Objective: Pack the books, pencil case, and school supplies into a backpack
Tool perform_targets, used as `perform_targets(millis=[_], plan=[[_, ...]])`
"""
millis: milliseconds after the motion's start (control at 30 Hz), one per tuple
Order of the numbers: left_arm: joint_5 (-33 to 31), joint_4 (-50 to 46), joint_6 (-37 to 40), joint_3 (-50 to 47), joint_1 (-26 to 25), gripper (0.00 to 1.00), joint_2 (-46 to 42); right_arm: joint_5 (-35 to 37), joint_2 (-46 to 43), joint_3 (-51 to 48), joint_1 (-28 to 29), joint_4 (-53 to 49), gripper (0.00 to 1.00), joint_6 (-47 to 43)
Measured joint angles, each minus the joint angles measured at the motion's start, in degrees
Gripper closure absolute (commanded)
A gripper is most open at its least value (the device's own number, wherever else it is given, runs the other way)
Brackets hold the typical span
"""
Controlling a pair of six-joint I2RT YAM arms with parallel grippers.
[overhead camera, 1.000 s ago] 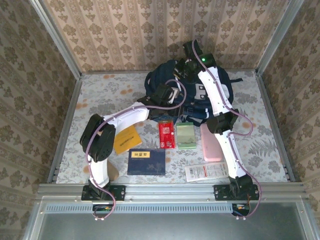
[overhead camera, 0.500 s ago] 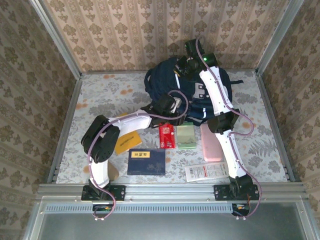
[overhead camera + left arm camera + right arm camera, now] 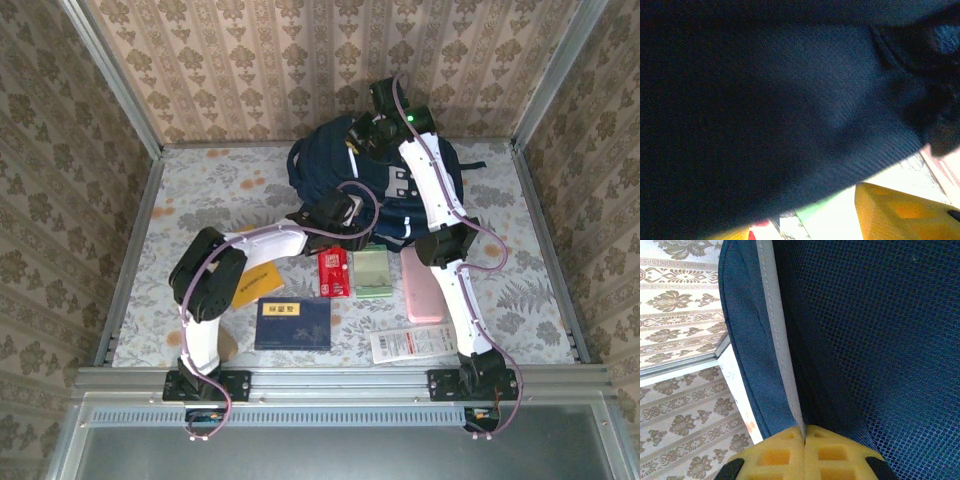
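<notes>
Backpack (image 3: 375, 165) far centre, rim pinched in right pincer (image 3: 804, 438); left pincer (image 3: 335, 213) width not tellable. Books (image 3: 292, 322), packets (image 3: 371, 271), pencil case (image 3: 422, 290) unpacked on bench (image 3: 220, 185).

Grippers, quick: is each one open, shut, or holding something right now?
Left gripper: at the near edge of the backpack; open or gripping cannot be told.
Right gripper: shut, pinching the backpack by its grey edge strip.
</notes>
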Motion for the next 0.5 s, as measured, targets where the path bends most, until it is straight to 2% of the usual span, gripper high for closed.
perform_targets(millis=[233,500], plan=[[-0.5,-0.17,2.05,0.9,0.96,0.5,0.94,-0.46,0.0,0.0,0.17,1.07,1.0,-0.04],[0.68,-0.39,4.7,2.36,2.43,0.71,2.69,-0.46,0.0,0.02,0.44,1.62,1.0,-0.92]])
